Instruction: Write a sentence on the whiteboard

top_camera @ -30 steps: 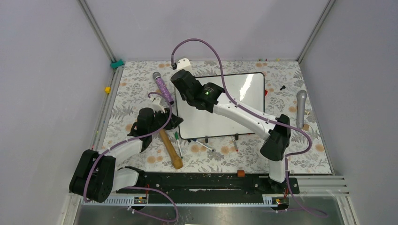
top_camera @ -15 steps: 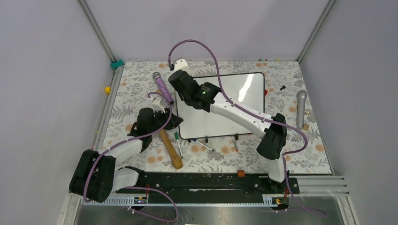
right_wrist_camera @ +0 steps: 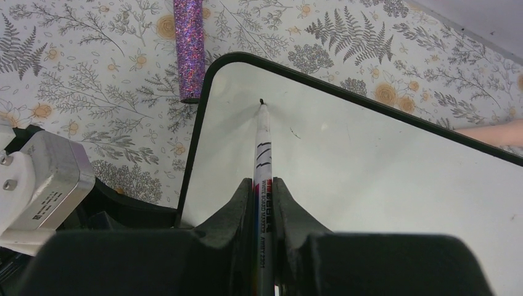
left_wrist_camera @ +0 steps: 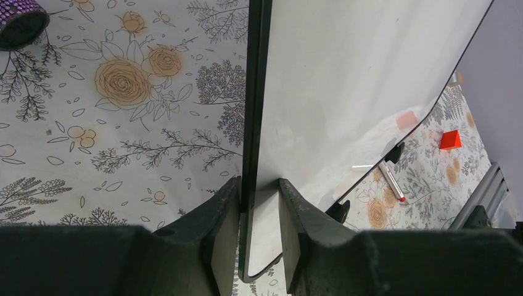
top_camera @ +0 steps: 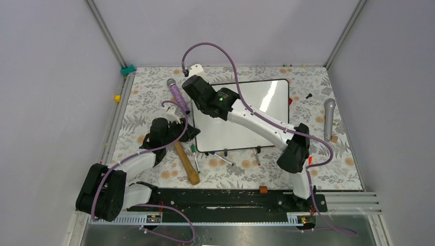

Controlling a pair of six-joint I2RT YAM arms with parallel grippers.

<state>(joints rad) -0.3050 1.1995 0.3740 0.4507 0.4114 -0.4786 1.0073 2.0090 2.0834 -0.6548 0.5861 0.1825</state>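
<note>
The whiteboard [top_camera: 272,102] lies mid-desk [top_camera: 143,97], with the left gripper [left_wrist_camera: 256,191] clamped on its left edge and the right gripper [right_wrist_camera: 264,185] closed on a marker [right_wrist_camera: 263,142] whose tip meets the board near its far-left corner.

Whiteboard [top_camera: 267,105] far-left corner beneath right arm [top_camera: 256,122]; purple microphone [right_wrist_camera: 189,49] head in view.

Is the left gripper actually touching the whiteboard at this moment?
Touching. The left wrist view shows the left gripper astride the whiteboard at its framed edge, its jaws pressed against both sides with no gap visible.
</note>
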